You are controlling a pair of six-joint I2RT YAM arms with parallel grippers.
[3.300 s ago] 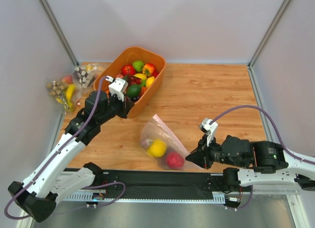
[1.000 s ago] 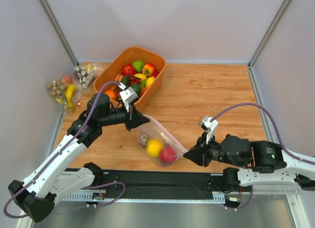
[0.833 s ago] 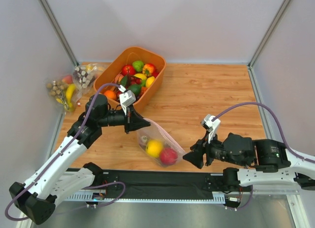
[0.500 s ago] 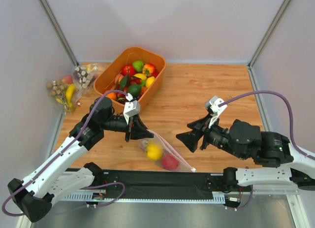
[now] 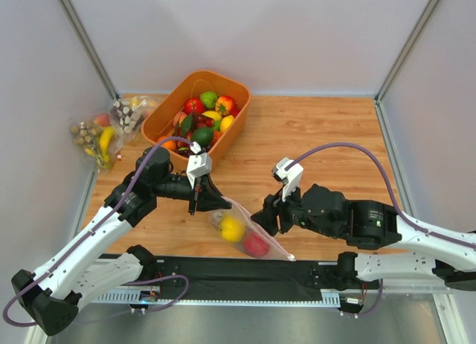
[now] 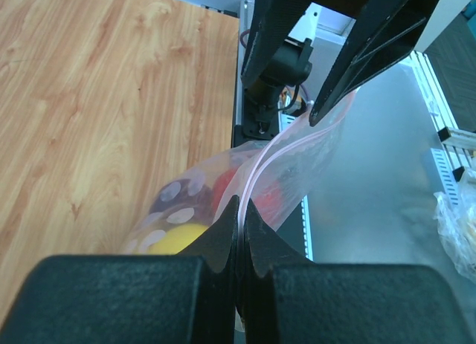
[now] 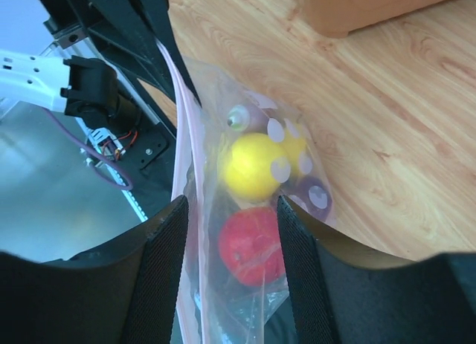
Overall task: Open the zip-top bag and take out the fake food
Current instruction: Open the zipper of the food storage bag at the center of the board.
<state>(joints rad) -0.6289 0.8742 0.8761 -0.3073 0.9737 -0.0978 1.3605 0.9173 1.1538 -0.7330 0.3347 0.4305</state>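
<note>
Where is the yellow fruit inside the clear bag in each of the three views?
Top external: yellow fruit, low centre.
Left wrist: bottom, left of centre.
Right wrist: centre.
Shared landmark: the red apple beside it.

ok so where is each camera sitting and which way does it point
Top external: above and behind the arms, looking down at the table; both arms show, left gripper and right gripper.
Left wrist: on the left arm, facing along its shut fingers pinching the zip-top bag.
Right wrist: on the right arm, facing down between its open fingers at the bag's yellow fruit and red apple.
Shared: both wrist views show the bag and yellow fruit.
</note>
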